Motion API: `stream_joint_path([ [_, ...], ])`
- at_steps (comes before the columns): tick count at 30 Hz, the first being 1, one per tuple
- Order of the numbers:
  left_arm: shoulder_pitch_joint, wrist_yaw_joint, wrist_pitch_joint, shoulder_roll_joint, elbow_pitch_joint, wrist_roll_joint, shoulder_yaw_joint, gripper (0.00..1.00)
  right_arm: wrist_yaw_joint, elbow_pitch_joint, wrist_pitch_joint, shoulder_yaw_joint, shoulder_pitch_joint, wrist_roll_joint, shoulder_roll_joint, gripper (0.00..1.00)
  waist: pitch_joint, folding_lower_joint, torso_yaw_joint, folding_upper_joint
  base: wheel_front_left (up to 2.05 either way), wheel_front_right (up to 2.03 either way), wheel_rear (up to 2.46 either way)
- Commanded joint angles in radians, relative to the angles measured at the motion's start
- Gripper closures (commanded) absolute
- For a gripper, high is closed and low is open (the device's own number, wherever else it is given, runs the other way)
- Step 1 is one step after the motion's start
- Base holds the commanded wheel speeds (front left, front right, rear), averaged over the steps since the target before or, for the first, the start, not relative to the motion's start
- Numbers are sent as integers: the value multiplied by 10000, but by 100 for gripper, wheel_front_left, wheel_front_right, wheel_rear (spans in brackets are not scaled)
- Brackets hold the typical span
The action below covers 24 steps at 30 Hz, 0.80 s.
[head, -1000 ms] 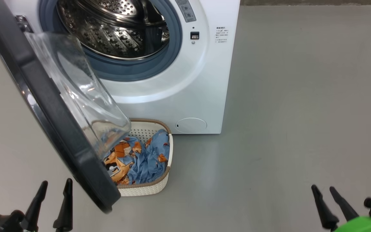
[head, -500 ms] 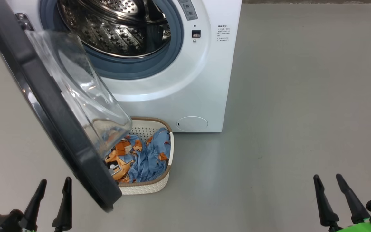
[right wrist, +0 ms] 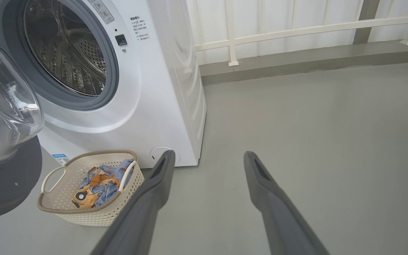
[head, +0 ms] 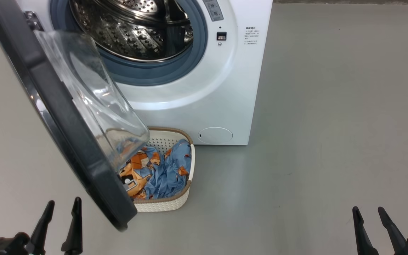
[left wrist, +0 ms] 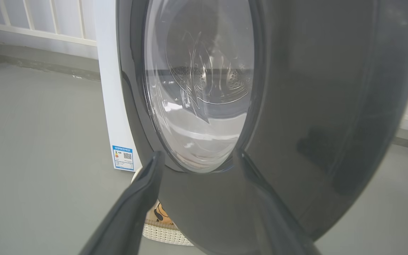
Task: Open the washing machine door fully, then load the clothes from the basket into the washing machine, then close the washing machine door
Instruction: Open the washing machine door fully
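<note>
Smooth grey floor (head: pixel 313 124): perforated basket (head: pixel 161 205) w/ crumpled clothes (head: pixel 165 173), round glossy door (head: pixel 60 120); left gripper (head: pixel 64 200), right gripper (head: pixel 367 209) apart.

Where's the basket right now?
Head view, lower left of centre: the basket sits on the floor before the washing machine, partly hidden by the open washing machine door.

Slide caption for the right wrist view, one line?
Open right gripper hovers over the floor near the washer; door open, clothes in the basket.

Nothing legible: tiny print (head: pixel 252 35) on washing machine (head: pixel 232 92) front, blue QR label (left wrist: pixel 123 158) at its lower left.
</note>
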Motion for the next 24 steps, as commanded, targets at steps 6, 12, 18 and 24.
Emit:
stream_joint_path([
  [6,-484,-16,-65,93,-601,-20,747,100,62,-235,-122,178,-89,-33,-178,0,-24,0,22,0,0,0,0],
  [12,-811,-16,-65,-164,-1865,66,1739,100,62,-279,-122,169,-95,-68,-196,0,6,0,90,0,0,0,0],
  [18,-1194,-16,-65,-637,-4644,208,2367,100,62,-347,-122,211,-73,-203,-140,0,57,0,146,0,0,0,0],
  [24,-960,-16,-65,-387,-6460,-18,338,100,62,-368,-122,284,-132,-249,-116,0,138,0,148,0,0,0,0],
])
